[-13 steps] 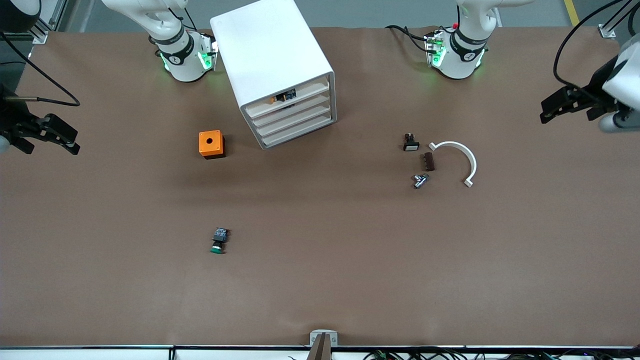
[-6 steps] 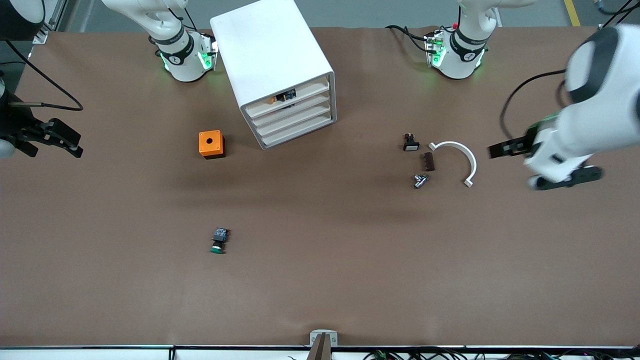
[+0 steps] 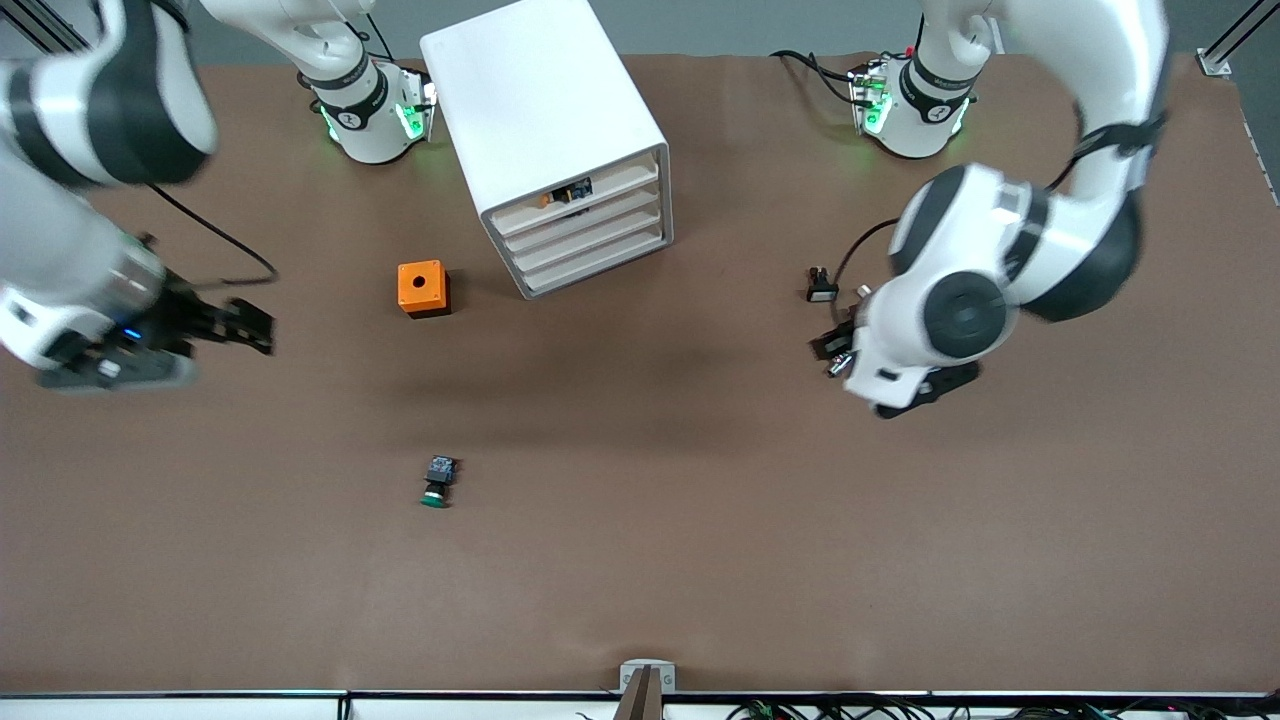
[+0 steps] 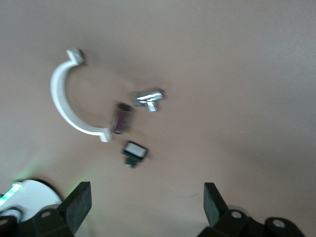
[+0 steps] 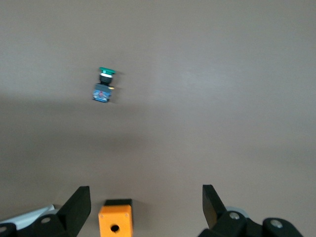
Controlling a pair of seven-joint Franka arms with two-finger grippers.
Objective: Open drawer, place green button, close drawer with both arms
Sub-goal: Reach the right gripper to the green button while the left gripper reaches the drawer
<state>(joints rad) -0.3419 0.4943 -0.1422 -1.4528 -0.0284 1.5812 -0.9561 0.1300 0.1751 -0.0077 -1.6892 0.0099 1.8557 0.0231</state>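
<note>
The button [image 3: 437, 482], green cap on a black and blue body, lies on its side on the brown table, nearer the front camera than the orange box; it also shows in the right wrist view [image 5: 103, 85]. The white cabinet [image 3: 545, 120] holds four stacked drawers [image 3: 590, 236], all pushed in. My right gripper [image 3: 256, 331] hangs open and empty over bare table toward the right arm's end, beside the orange box [image 5: 115, 222]. My left gripper [image 3: 830, 346] is open and empty [image 4: 145, 205] above a cluster of small parts.
An orange box with a hole [image 3: 423, 288] stands beside the cabinet. Under the left arm lie a black switch with a white face [image 4: 134, 152], a brown part [image 4: 121, 117], a metal piece [image 4: 149, 98] and a white curved clamp [image 4: 66, 103].
Both arms have swung inward from the table's ends. The left arm now covers the small parts and the clamp; the right gripper has come closer to the orange box. Nothing on the table moved.
</note>
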